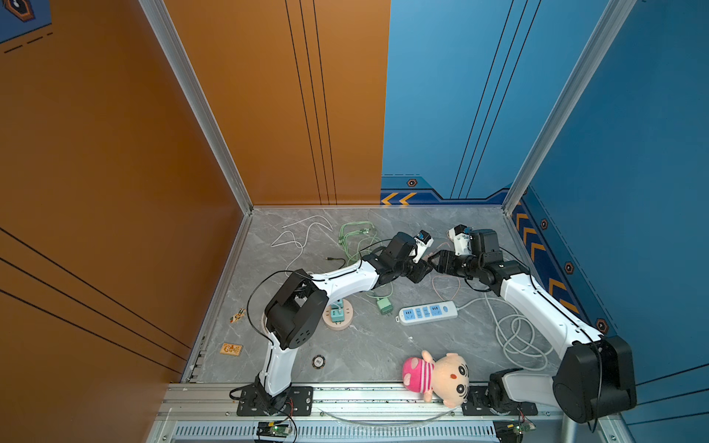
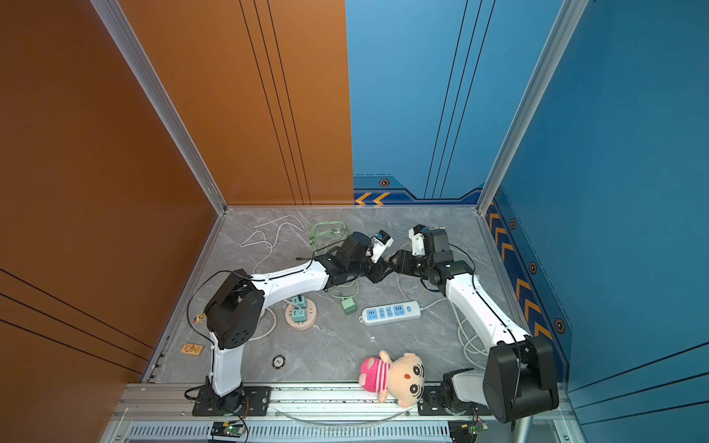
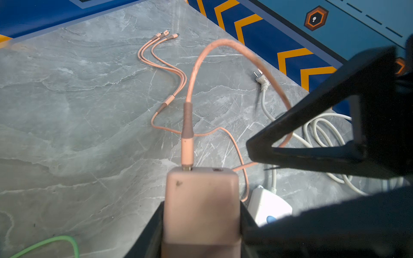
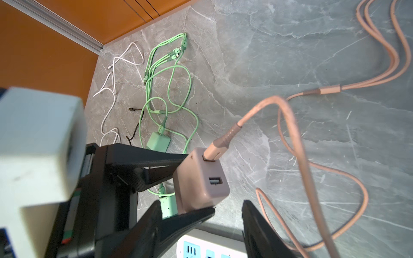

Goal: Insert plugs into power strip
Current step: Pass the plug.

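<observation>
The pale pink plug (image 3: 201, 207) is off the table, with my left gripper (image 3: 202, 203) shut on its sides. Its pink cable (image 3: 192, 89) arches up and trails over the table. In the right wrist view the pink plug (image 4: 201, 181) sits just beyond the fingertips of my right gripper (image 4: 228, 207), which is open with an empty gap. Both grippers meet above the far middle of the table (image 1: 427, 266). The white power strip (image 1: 427, 312) with blue sockets lies just nearer. A mint green plug (image 1: 385, 305) lies beside it. Two teal plugs (image 1: 337, 311) stand in a round beige base.
A coiled white cord (image 1: 518, 333) runs from the strip on the right. Green cables (image 1: 355, 236) and a white cable (image 1: 303, 234) lie at the back. A plush doll (image 1: 437, 377) lies at the front edge. A small round disc (image 1: 318, 361) and wooden tags (image 1: 231, 349) are front left.
</observation>
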### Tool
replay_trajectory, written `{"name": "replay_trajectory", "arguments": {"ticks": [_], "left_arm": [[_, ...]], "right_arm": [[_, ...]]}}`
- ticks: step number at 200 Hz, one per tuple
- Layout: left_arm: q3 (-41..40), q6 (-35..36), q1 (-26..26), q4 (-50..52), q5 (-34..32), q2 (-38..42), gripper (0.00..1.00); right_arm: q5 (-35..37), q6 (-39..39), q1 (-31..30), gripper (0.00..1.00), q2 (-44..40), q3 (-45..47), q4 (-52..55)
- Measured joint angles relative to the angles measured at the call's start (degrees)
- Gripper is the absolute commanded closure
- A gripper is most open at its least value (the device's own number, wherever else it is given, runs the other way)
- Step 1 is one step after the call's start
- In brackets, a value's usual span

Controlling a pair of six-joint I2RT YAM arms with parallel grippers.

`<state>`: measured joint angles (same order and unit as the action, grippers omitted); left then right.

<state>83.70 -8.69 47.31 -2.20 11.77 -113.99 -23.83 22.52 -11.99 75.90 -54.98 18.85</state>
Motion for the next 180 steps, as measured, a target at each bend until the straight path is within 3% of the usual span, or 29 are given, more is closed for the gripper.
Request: {"name": "replay_trajectory", "arguments": {"ticks": [98, 116, 180], "left_arm": [[-3.8, 1.8, 0.1, -4.1, 4.8, 3.2, 0.58], [-3.9, 2.1, 0.1, -4.5, 5.0, 3.2, 0.58], [-4.8, 3.9, 0.0, -5.6, 4.7, 4.0, 0.57]], "right_arm": [[-1.2, 0.0, 0.0, 0.46, 2.3, -1.0, -0.4], [-2.6, 0.0, 0.0, 0.51, 2.8, -1.5, -0.4], [-6.0, -2.0, 0.0, 0.55, 4.5, -4.6, 2.3]]}}
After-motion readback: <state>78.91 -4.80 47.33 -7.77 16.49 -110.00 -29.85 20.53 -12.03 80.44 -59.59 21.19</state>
